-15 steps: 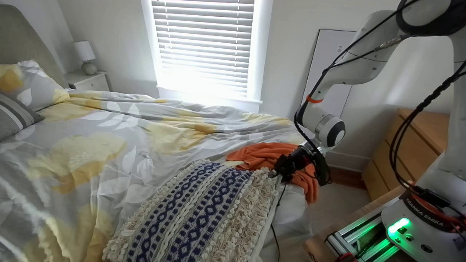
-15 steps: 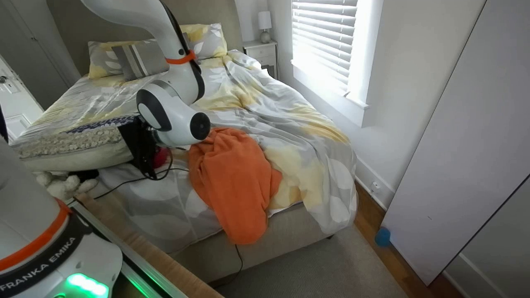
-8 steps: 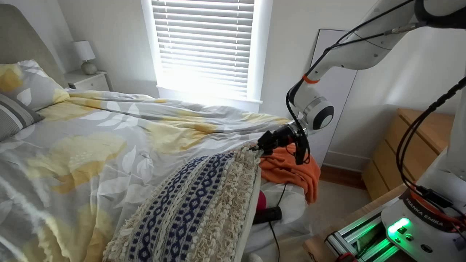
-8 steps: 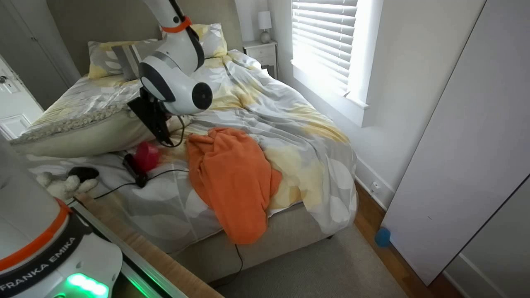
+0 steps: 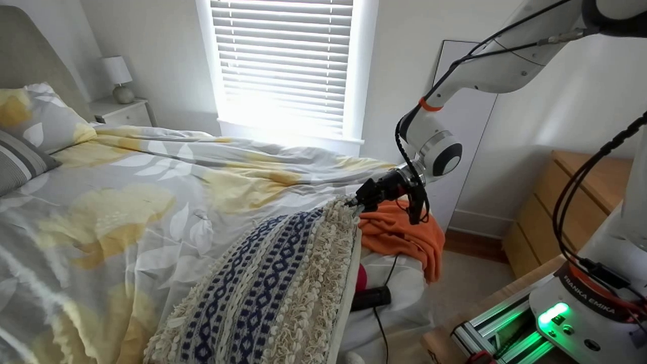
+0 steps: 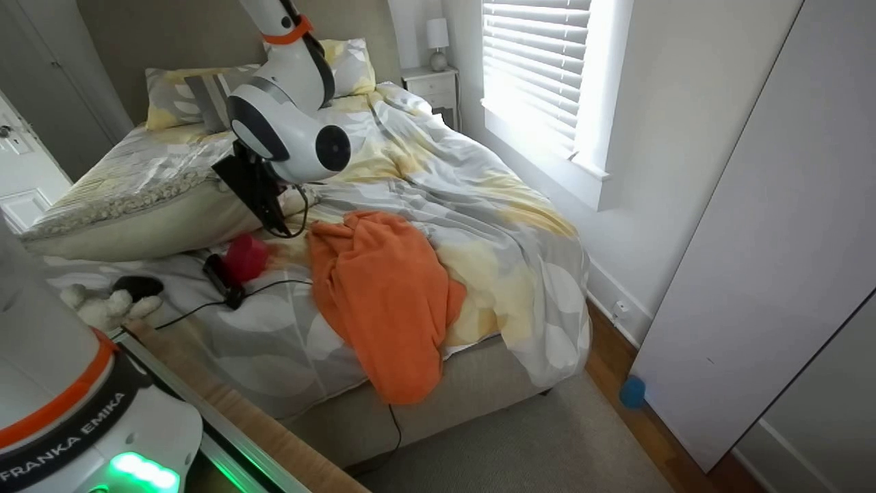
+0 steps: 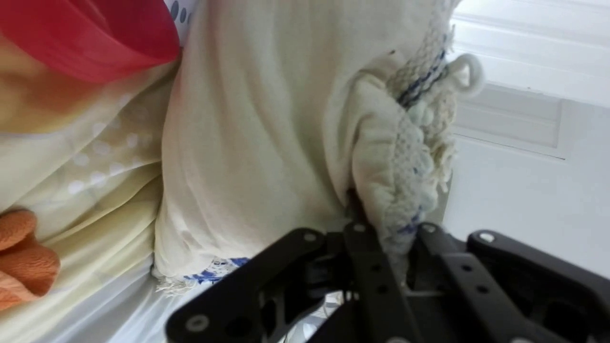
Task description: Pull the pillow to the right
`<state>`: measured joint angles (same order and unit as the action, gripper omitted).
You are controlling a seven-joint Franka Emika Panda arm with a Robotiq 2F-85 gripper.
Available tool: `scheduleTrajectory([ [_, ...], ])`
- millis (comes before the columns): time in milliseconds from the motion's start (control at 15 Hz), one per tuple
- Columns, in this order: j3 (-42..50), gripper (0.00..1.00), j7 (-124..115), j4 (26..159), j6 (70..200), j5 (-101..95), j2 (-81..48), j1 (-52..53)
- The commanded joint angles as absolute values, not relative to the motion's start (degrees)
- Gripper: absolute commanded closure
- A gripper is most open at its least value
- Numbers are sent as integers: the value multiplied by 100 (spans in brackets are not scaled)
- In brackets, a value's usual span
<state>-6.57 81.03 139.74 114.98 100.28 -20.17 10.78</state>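
The pillow [image 5: 268,288], with navy and white patterned bands and a cream fringed section, lies at the foot of the bed. Its near corner is raised and tilted. In an exterior view its pale plain underside [image 6: 171,222] shows. My gripper [image 5: 354,203] is shut on the fringed edge at that raised corner. In the wrist view the gripper [image 7: 393,231] pinches a fold of the pillow [image 7: 257,143] between both fingers. The fingertips are partly buried in the cloth. In an exterior view the wrist hides the fingers.
An orange cloth [image 6: 387,308] hangs over the bed's foot beside the gripper. A red round object [image 6: 246,258] and a black object [image 6: 224,281] with a cable lie by the pillow's underside. A white plush toy [image 6: 109,308] lies near the robot's base.
My gripper has risen with the pillow's corner, moving left in an exterior view. The pillow's edge tilted up, uncovering the red and black objects. In the last half second motion is slight.
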Motion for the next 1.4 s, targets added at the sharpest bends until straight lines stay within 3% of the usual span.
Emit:
scheduleTrajectory([
  [0,-629,97,8244,13849,11459,10161,-2065,1122],
  [867,-622,97,8238,10346,12192,12046,-3289,1342],
  [1333,-195,97,8698,9483,12613,12118,-4009,980],
])
